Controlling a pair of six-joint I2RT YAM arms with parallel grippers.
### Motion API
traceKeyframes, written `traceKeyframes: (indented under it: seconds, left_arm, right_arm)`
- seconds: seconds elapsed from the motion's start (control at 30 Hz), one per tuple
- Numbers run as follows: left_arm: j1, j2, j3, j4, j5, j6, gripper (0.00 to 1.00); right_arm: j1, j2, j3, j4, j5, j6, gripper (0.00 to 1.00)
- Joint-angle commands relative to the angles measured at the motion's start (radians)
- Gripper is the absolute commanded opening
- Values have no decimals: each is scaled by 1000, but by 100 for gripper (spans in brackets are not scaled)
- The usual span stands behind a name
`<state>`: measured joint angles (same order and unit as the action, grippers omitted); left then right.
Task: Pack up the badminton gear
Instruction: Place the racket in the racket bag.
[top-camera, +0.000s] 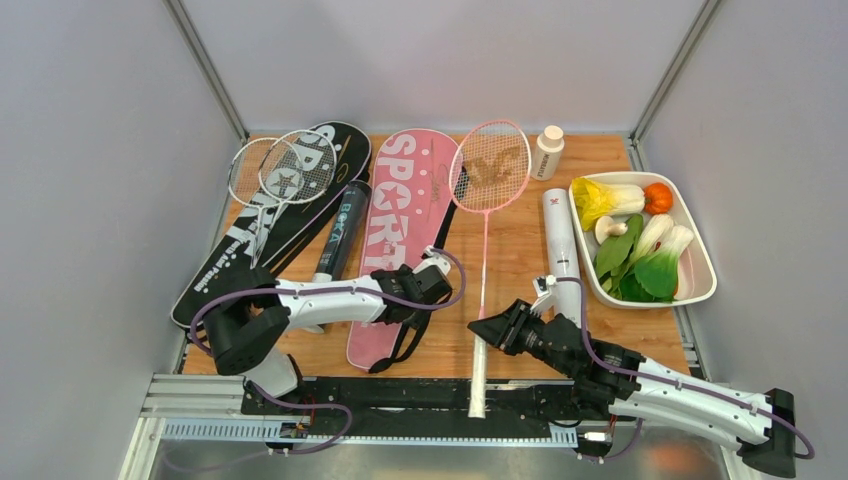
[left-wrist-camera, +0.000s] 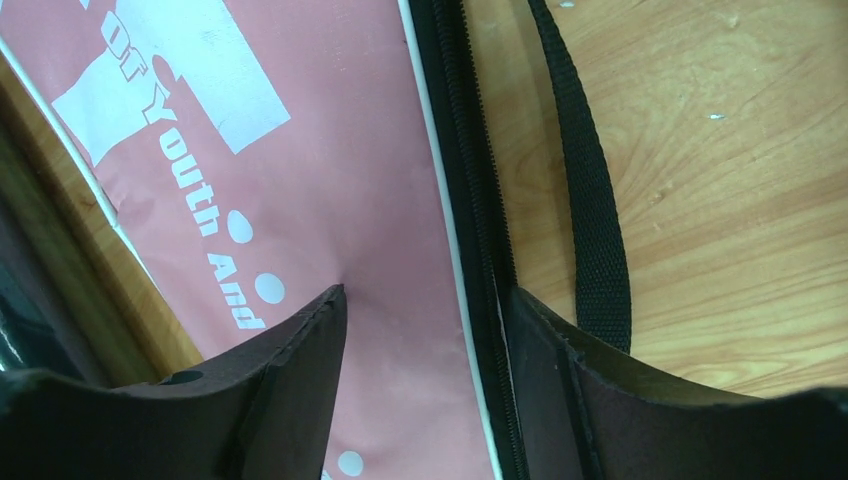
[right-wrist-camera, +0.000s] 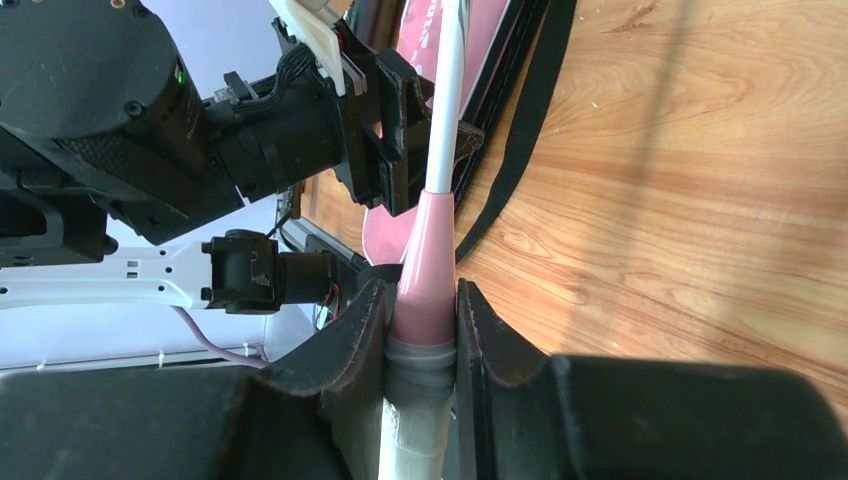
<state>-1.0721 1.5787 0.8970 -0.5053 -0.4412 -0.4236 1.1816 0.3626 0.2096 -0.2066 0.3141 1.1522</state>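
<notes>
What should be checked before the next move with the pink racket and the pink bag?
1. Right gripper shut on pink racket at its handle: ok.
2. Left gripper open, astride the pink bag zipper edge: ok.
3. Bag unzipped enough for the racket: cannot tell.
4. Black strap lying flat on the table beside the bag: ok.
5. Racket head apart from the white bottle: ok.
</notes>
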Motion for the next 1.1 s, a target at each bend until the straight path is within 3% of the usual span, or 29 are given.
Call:
traceKeyframes:
  seconds: [0.0, 0.03, 0.1, 0.2, 0.27, 0.43, 0.8, 1.07]
  left_arm:
    - [-24, 22, 29, -14, -36, -26, 63]
    - [-24, 26, 28, -18, -38, -29, 61]
    - [-25, 30, 27, -22, -48, -39, 46]
    - [-26, 6, 38, -34, -69, -60, 10]
    - [-26, -24, 61, -61, -81, -87, 1]
    - [-6, -110, 124, -110, -72, -166, 0]
    - [33, -226, 143, -144, -98, -281, 0]
    - [34, -280, 85, -63, -22, -280, 0]
  right_arm:
    - [4, -12, -4, 52, 6, 3, 0]
    - [5, -9, -7, 54, 5, 6, 0]
    - [5, 1, -17, 72, -7, 21, 0]
    - [4, 44, -39, 98, -39, 58, 0]
    - [4, 76, -54, 114, -58, 84, 0]
    - [4, 118, -72, 121, -99, 131, 0]
    - [6, 32, -103, 133, -112, 167, 0]
    - [5, 102, -113, 382, -161, 123, 0]
